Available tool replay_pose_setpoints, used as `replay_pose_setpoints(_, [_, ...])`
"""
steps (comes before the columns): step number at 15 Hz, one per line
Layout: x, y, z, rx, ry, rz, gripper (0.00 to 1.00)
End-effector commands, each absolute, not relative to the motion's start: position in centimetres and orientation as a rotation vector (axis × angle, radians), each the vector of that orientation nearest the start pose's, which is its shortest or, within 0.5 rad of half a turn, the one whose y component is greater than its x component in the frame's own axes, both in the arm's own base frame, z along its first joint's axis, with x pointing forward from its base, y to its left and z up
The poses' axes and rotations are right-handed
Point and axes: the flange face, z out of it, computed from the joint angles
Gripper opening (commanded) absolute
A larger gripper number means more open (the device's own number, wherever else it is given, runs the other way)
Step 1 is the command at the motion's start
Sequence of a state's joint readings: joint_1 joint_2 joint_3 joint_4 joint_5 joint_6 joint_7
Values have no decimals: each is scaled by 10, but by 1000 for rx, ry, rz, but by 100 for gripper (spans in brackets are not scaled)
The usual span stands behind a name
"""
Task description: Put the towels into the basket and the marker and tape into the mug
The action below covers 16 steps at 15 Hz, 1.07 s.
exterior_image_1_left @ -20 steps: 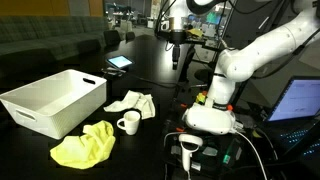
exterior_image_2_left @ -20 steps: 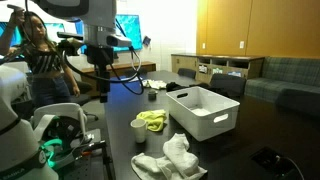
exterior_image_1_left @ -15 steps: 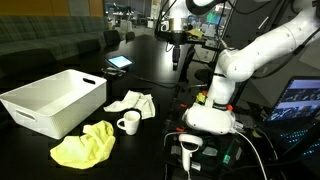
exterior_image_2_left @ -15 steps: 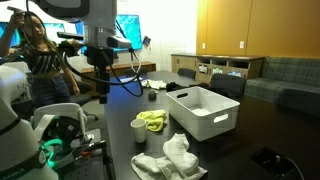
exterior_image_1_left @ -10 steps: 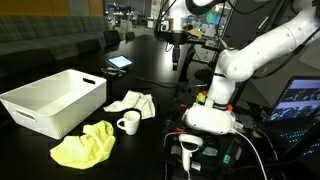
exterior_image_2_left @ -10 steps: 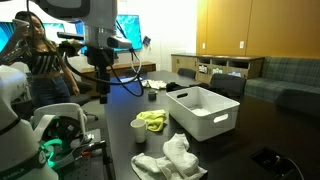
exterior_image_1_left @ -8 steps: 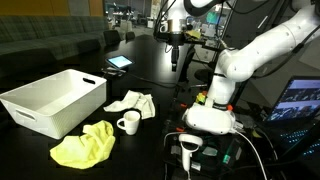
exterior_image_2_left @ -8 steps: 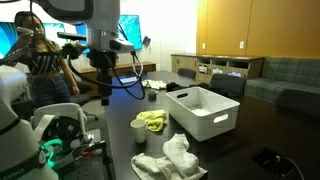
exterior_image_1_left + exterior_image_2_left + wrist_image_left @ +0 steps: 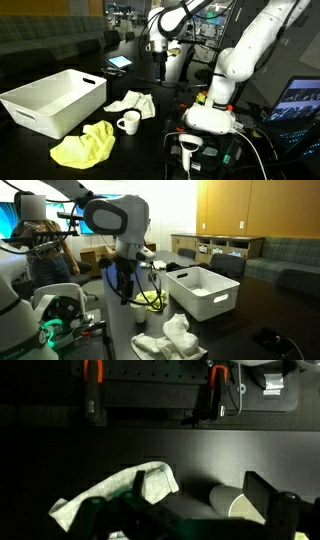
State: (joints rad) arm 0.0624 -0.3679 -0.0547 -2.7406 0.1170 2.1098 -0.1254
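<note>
My gripper (image 9: 160, 74) hangs open and empty above the dark table, over the white-cream towel (image 9: 133, 102) and short of the mug (image 9: 128, 123). The yellow towel (image 9: 85, 146) lies crumpled at the near edge. The white basket (image 9: 30, 108) stands beside both towels. In the wrist view my gripper (image 9: 185, 510) frames the white-cream towel (image 9: 120, 488) on one side and the mug (image 9: 235, 502) on the other, touching neither. In an exterior view the gripper (image 9: 123, 295) partly covers the yellow towel (image 9: 153, 301). I cannot make out the marker or the tape.
The robot's white base (image 9: 212, 118) stands close beside the mug. A laptop (image 9: 298, 100) glows at the table's edge, and a tablet (image 9: 119, 62) lies further back. A person (image 9: 40, 240) stands behind the arm. The basket (image 9: 222, 303) shows nothing inside.
The arm has come down a little, still well above the white-cream towel and mug. The jaws stayed open; nothing on the table moved.
</note>
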Motion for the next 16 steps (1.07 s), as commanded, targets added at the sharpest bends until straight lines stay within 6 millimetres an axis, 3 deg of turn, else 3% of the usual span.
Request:
replay_pose_setpoints(1, [386,19,276,-2937,-34,472,100])
replay_pose_setpoints(7, [417,29,223,-2815,125,615,100])
replay_pose_setpoints(16, [402,49,147,-2660,356,770,100])
